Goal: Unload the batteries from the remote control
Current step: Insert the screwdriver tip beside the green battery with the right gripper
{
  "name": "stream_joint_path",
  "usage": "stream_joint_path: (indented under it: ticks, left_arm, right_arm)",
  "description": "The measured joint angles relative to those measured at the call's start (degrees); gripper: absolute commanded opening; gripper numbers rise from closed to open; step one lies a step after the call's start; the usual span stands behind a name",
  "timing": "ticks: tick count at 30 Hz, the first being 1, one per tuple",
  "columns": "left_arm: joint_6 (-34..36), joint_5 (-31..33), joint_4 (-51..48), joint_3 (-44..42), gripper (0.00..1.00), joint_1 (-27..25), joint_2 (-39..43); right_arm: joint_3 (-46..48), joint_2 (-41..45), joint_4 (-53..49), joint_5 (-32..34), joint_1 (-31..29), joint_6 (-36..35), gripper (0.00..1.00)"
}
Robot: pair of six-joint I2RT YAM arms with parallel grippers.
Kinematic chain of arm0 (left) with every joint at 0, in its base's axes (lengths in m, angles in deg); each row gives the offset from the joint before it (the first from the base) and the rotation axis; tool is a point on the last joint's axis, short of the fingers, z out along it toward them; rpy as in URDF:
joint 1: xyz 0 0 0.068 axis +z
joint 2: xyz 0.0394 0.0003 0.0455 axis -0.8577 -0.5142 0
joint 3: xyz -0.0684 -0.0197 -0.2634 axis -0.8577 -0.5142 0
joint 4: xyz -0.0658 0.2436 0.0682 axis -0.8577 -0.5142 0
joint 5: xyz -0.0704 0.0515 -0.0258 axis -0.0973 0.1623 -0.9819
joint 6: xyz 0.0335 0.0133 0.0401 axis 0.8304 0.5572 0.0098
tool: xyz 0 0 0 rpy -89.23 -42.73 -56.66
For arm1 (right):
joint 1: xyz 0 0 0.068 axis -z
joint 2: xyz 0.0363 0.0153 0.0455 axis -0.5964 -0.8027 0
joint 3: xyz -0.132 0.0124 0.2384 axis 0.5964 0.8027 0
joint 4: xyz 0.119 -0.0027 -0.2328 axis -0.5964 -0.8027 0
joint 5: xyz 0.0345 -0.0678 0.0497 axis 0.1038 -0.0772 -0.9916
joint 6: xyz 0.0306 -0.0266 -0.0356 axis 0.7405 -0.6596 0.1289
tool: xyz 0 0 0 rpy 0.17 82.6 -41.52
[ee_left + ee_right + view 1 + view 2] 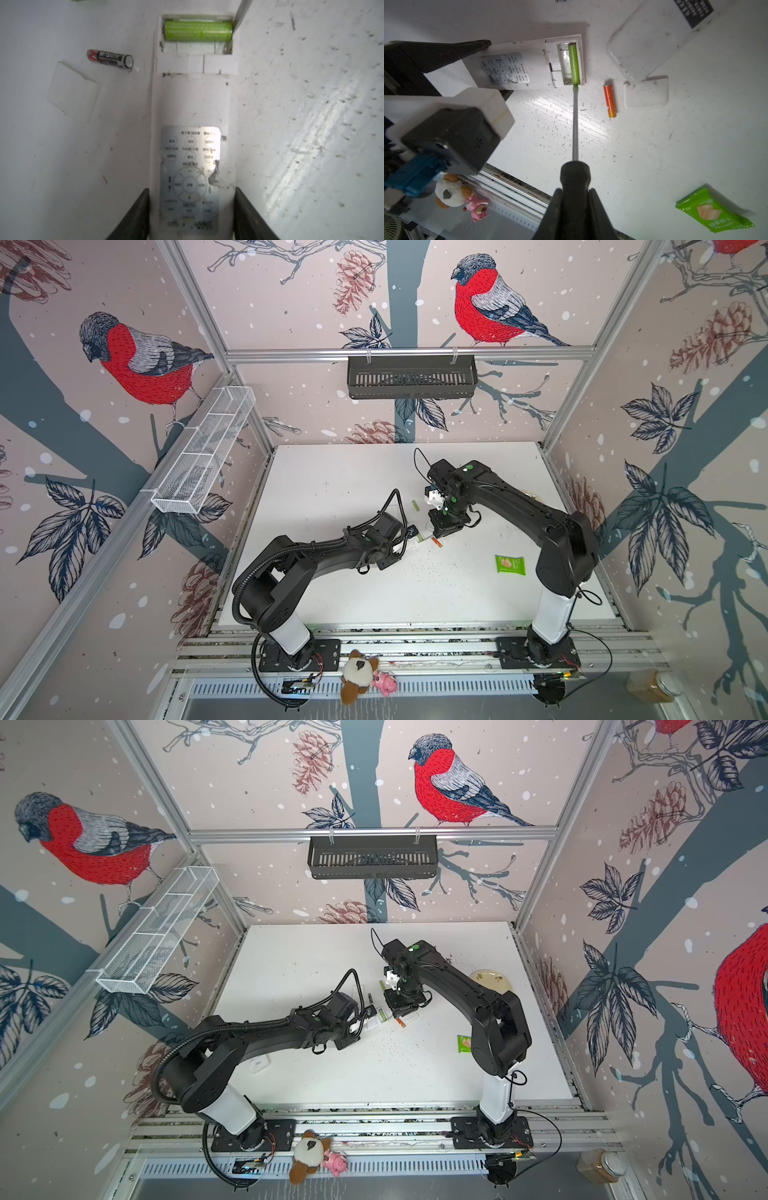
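My left gripper (pixel 191 192) grasps the white rectangular remote (pixel 193 99); my right gripper (pixel 575 192) clenches the black-handled screwdriver (pixel 575 124), its tip meeting the lime-green cylindrical battery (pixel 574 62) upper centre.

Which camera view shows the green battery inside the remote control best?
The right wrist view: the lime green battery lies sharp and whole in the remote control's open compartment, the screwdriver tip at its end. The left wrist view shows it larger but blurred. In both top views it is a tiny green speck.
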Motion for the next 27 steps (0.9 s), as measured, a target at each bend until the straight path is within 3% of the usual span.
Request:
stream_joint_path:
  ticks: [10,16,22,27]
  left_arm:
    - [0.0,0.2,0.0,0.0,0.1,-0.2,0.0]
    - [-0.2,1.3,-0.9,0.7,0.02,-0.4,-0.3]
    - [-1.0,1.5,-2.8,1.8,0.0,-0.5,-0.6]
    - [-2.8,1.9,-3.8,2.4,0.0,-0.5,-1.0]
  right_arm:
    - [1.3,0.2,0.5,-0.1,0.1,-0.2,0.01]
    - [1.5,-0.5,1.3,1.4,-1.6,0.3,0.0]
    - [6.7,2.3,5.3,4.3,-4.5,3.3,0.0]
    - [16.3,7.8,14.8,5.9,-6.3,6.1,0.01]
